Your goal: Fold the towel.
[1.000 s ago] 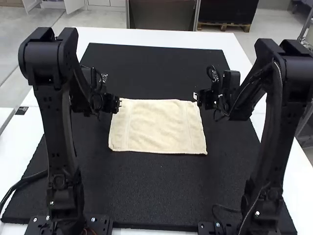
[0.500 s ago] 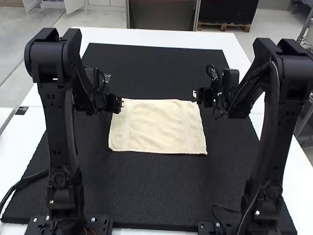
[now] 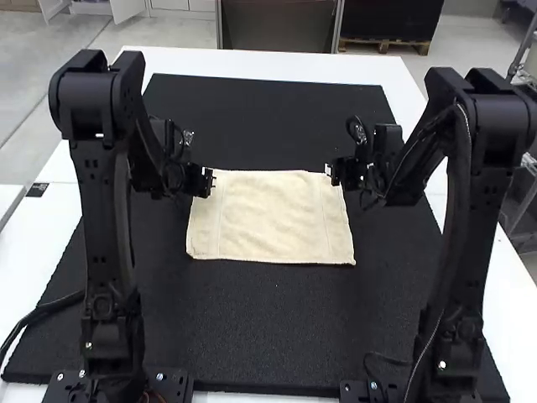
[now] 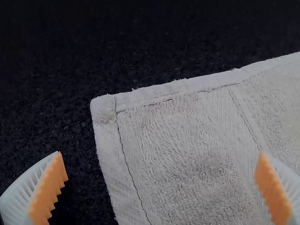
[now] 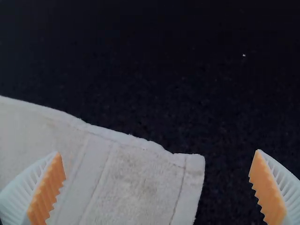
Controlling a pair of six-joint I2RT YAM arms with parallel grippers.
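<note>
Basically, the towel (image 3: 270,217) lies spread on the black mat (image 3: 277,327), between the two arms, faint ripples across the middle, no fold in it. Left gripper (image 4: 160,153): jaws released, fingers wide apart, nothing pinched, over the far left corner (image 4: 104,107). Right gripper (image 5: 158,152): same, jaws parted and without cloth, by the far right corner (image 5: 194,164).

Handling: looks light, soft and floppy, terry type, so not fragile and probably not slippery; ribbed pads (image 4: 52,185) should grip it well. It likely sags between holds and won't keep its shape if pushed. Best hold: both far corners, on the stitched hem (image 4: 173,89), which looks thicker and firmer than the pile. Pinch low, near the mat, else the fingers may skim over the cloth; lift both corners evenly or the fold may skew.
</note>
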